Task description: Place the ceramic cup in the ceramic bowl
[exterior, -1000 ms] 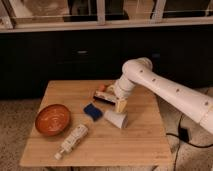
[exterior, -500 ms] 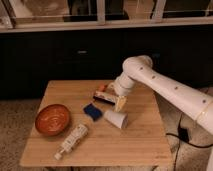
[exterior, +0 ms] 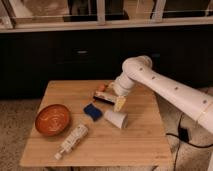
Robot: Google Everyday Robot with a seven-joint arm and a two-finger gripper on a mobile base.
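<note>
The ceramic cup (exterior: 116, 119) is small, plain and white, and lies on its side near the middle of the wooden table (exterior: 135, 142). The ceramic bowl (exterior: 52, 119) is wide, shallow and orange-brown, and sits on the table's left side, well apart from the cup. My gripper (exterior: 120, 103) hangs from the white arm (exterior: 165, 87) just above the cup, pointing down at it.
A white patterned bottle (exterior: 73, 140) lies on its side in front of the bowl. A blue object (exterior: 92, 111) lies left of the cup. A flat snack packet (exterior: 103, 96) lies behind the gripper. Dark cabinets stand behind the table.
The gripper has shifted only slightly above the cup. The cup, bowl and bottle have not moved.
</note>
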